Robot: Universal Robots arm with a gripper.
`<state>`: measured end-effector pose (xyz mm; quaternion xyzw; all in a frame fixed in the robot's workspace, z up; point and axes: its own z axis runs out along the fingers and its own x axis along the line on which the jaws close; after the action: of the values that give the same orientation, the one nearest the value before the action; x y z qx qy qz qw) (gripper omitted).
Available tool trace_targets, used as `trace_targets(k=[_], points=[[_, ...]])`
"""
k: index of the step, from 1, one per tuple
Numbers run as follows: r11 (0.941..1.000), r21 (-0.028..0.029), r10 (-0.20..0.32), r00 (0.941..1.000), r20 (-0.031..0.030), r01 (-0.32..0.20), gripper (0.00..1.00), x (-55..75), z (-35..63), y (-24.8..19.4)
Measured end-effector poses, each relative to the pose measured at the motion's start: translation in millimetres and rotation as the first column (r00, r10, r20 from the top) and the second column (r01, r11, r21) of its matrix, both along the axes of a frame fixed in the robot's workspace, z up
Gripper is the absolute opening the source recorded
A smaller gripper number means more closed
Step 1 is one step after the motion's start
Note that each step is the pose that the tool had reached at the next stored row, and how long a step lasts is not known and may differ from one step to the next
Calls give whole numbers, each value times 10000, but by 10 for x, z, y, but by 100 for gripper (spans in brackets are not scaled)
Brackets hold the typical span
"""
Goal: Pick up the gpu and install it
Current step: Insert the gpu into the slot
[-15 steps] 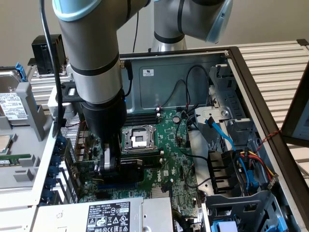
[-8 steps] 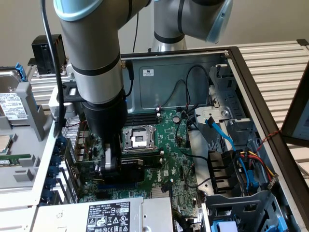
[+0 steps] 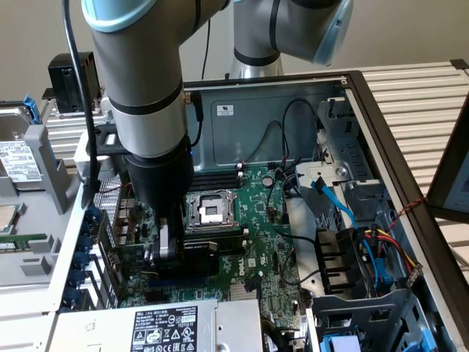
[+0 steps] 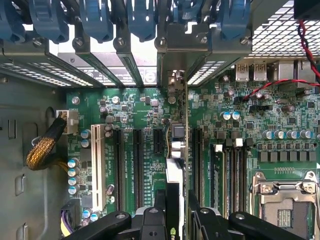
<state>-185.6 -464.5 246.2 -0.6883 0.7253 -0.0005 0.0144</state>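
The gripper (image 4: 176,209) is closed on the gpu (image 4: 175,170). It holds the card up on its thin edge, low over the big green board (image 4: 125,107) inside the computer box (image 3: 278,110). Long black slots (image 4: 137,160) lie on both sides of the card. One end of the card points at the blue clips (image 4: 142,20). In the exterior view, the gripper is just left of the silver chip socket (image 3: 209,209).

Power supply label (image 3: 164,330): print too small to read.

Diffuse, even room light. The arm (image 3: 146,88) shades the gpu (image 3: 201,251) and motherboard (image 3: 253,213) near eight o'clock. In the wrist view, light glares white through the slot openings (image 4: 145,57).
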Motion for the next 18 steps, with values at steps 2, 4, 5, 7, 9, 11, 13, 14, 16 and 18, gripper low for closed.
trace_targets(k=[2,4,5,7,9,11,13,14,16,18], points=[[10000,-2,-1,10000,0,1,27,-2,-1,1],[10000,-1,0,10000,1,0,27,-2,-2,0],[10000,-2,0,10000,1,0,27,-2,-2,0],[10000,-2,2,10000,1,-2,27,-2,-2,0],[10000,-2,2,10000,1,-2,27,-2,-2,1],[10000,-2,3,10000,1,-3,27,-2,-2,0],[10000,-1,3,10000,1,-3,27,-2,-2,1],[10000,-2,3,10000,1,-3,27,-2,-2,1],[10000,-2,3,10000,3,-3,27,-2,-4,5],[10000,-6,4,10000,1,-4,27,-2,-2,9]])
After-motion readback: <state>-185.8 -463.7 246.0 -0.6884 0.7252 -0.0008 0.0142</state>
